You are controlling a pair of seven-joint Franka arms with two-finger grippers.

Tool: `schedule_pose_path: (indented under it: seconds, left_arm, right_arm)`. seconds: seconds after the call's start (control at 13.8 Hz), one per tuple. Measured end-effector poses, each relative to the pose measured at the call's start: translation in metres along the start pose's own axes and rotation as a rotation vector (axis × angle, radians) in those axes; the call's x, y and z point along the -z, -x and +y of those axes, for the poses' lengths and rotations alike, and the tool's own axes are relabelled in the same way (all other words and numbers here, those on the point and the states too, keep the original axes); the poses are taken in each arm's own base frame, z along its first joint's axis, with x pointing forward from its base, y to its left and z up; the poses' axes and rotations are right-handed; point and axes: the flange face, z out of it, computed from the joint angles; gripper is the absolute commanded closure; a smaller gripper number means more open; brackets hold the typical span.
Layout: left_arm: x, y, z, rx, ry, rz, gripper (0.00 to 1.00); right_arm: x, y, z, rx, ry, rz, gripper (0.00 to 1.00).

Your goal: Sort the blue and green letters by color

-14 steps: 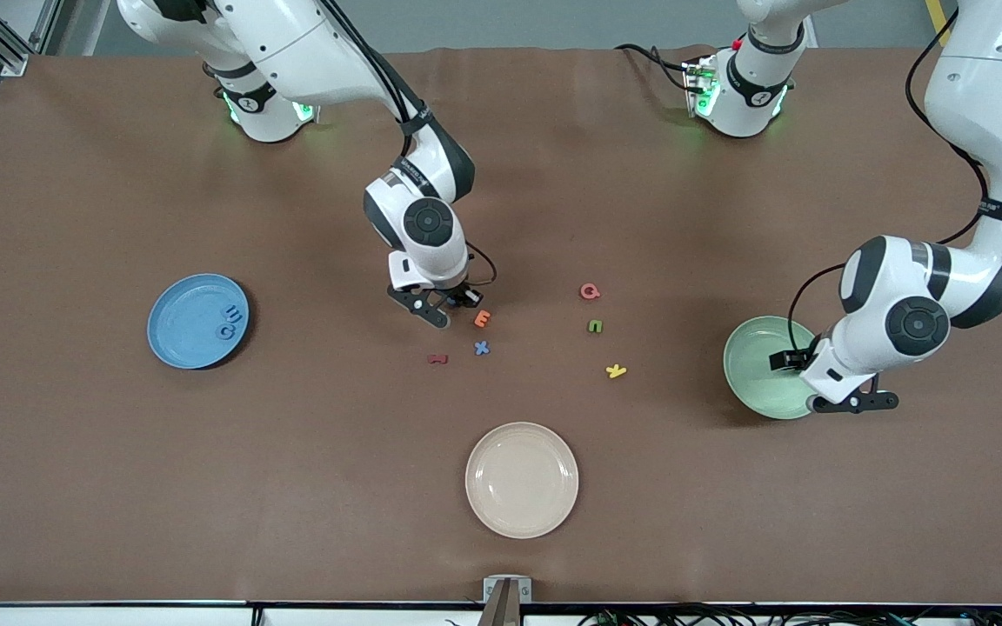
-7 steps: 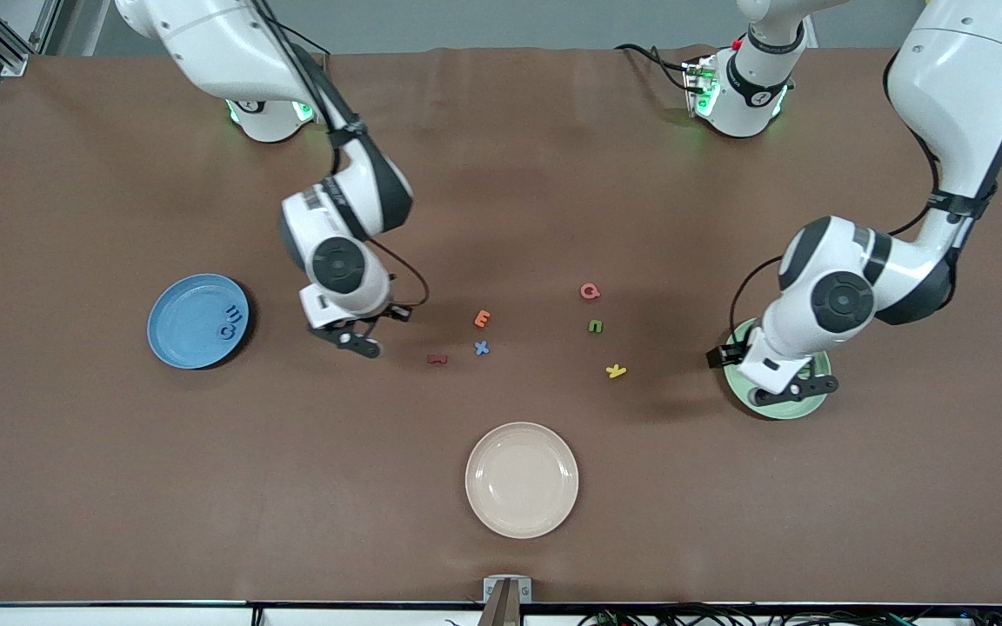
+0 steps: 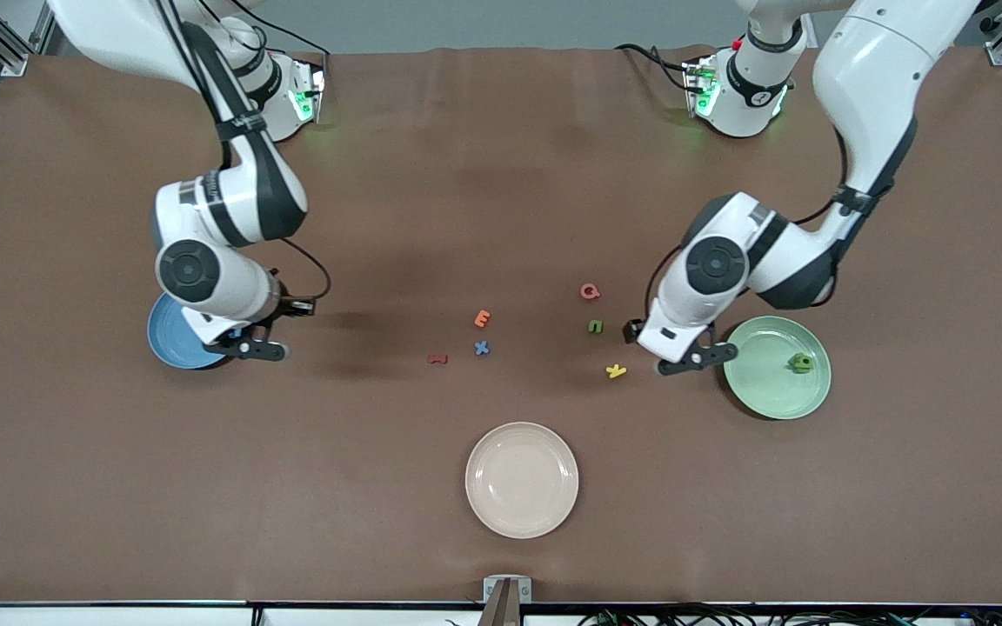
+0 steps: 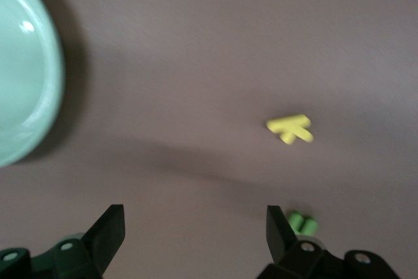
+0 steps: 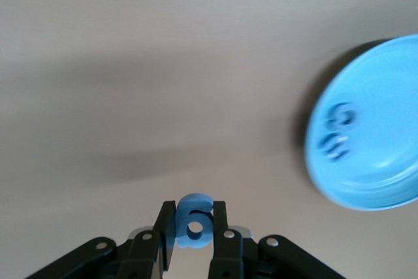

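Note:
My right gripper is shut on a blue letter shaped like a 6, beside the blue plate. That plate holds two blue letters. A blue X lies mid-table. My left gripper is open and empty over bare table between the yellow letter and the green plate. One green letter lies in that plate. Another green letter lies on the table, farther from the front camera than the yellow letter.
An orange E, a pink letter and a dark red letter lie mid-table. A cream plate sits nearest the front camera. The green plate's rim shows in the left wrist view.
My right gripper has carried the blue letter from the middle cluster to the blue plate's edge. My left gripper has left the green plate, uncovering a green letter there, and moved toward the middle.

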Motion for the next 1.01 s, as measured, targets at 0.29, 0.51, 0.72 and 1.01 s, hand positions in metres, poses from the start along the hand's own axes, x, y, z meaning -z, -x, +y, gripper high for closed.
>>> schedule_pose_path:
  seconds: [0.29,0.51,0.72,1.01]
  left_arm:
    - [-0.017,0.025,0.032,-0.098,0.015,0.046,0.22]
    - [-0.042,0.036,0.042,-0.149,0.062,0.070,0.28]
    - [-0.058,0.042,0.047,-0.184,0.091,0.082,0.31]
    - [-0.069,0.049,0.051,-0.227,0.078,0.089,0.37]
  right_arm:
    - [-0.021,-0.003,0.053,0.092,0.010,0.018,0.99]
    - [-0.043,-0.009,0.110,0.180,-0.017,0.047,0.97]
    - [-0.058,-0.011,0.164,0.218,-0.035,0.054,0.05]
    - [-0.062,-0.010,0.179,0.210,-0.042,0.050,0.00]
